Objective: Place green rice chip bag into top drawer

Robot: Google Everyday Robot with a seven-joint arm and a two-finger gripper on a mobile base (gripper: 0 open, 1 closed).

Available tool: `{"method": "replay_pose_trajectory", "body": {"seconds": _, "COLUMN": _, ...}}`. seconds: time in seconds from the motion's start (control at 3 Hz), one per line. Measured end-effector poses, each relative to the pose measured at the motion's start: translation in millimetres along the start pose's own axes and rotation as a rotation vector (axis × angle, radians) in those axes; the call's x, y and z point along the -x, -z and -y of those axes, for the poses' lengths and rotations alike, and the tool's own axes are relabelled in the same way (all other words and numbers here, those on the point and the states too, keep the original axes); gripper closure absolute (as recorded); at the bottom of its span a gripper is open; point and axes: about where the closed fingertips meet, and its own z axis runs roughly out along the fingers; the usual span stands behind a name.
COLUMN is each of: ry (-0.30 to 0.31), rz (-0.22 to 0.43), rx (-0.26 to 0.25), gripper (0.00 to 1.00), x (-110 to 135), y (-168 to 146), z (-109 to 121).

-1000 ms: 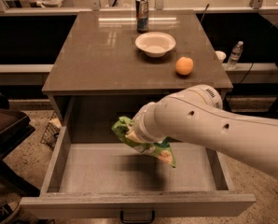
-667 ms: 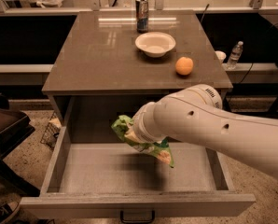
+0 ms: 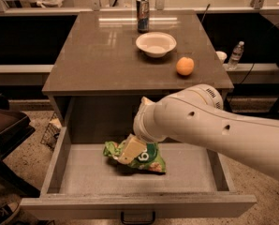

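Observation:
The green rice chip bag point(image 3: 146, 159) lies crinkled on the flat bottom of the open top drawer point(image 3: 191, 172), left of the middle, with its white logo facing up. My gripper point(image 3: 130, 150) is down inside the drawer, open just above the bag, at the end of my large cream arm that comes in from the right. The arm hides the bag's upper edge. The drawer's dark handle point(image 3: 137, 218) shows at the front edge.
On the cabinet top point(image 3: 97, 55) stand a white bowl point(image 3: 156, 43), a round orange fruit point(image 3: 185, 65) and a drink can point(image 3: 143, 14). A water bottle point(image 3: 236, 54) stands on the ledge behind at right. A dark chair point(image 3: 3, 125) is at the left.
My gripper has opened and let go of the bag. The bag was held above the drawer bottom before and now rests on it.

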Motion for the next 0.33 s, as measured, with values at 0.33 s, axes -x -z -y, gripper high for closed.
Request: {"method": "replay_pose_trajectory", "body": {"seconds": 0.33, "ry": 0.000, "rz": 0.000, "rx": 0.000, "gripper": 0.00, "x": 0.0, "y": 0.0, "z": 0.0}}
